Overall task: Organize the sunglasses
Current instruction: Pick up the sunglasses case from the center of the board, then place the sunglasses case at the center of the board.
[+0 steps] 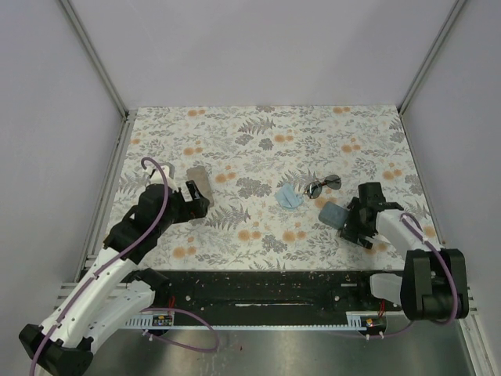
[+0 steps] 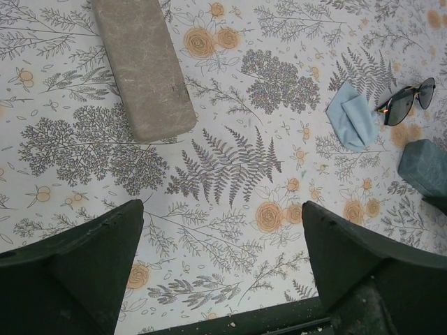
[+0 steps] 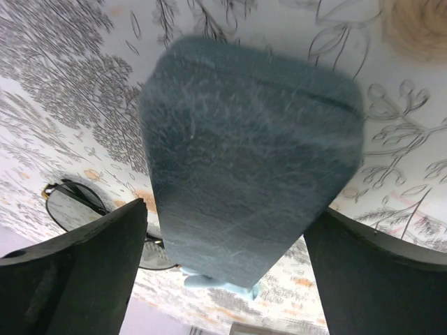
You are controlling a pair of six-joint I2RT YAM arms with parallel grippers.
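Observation:
The thin dark wire-frame sunglasses (image 1: 323, 185) lie folded on the floral mat, right of centre. They also show in the left wrist view (image 2: 407, 102) and the right wrist view (image 3: 77, 209). The white-framed pair is out of view. My right gripper (image 1: 349, 222) is open and low, its fingers (image 3: 84, 265) on either side of the near end of the blue-grey case (image 3: 251, 160), close to its sides. My left gripper (image 1: 193, 199) is open and empty above bare mat, just in front of the tan case (image 2: 143, 66).
The light-blue cloth pouch (image 1: 289, 197) lies to the left of the sunglasses and the blue-grey case (image 1: 334, 214); it also shows in the left wrist view (image 2: 353, 115). The tan case (image 1: 200, 185) lies at the left. A black rail (image 1: 258, 286) runs along the near edge.

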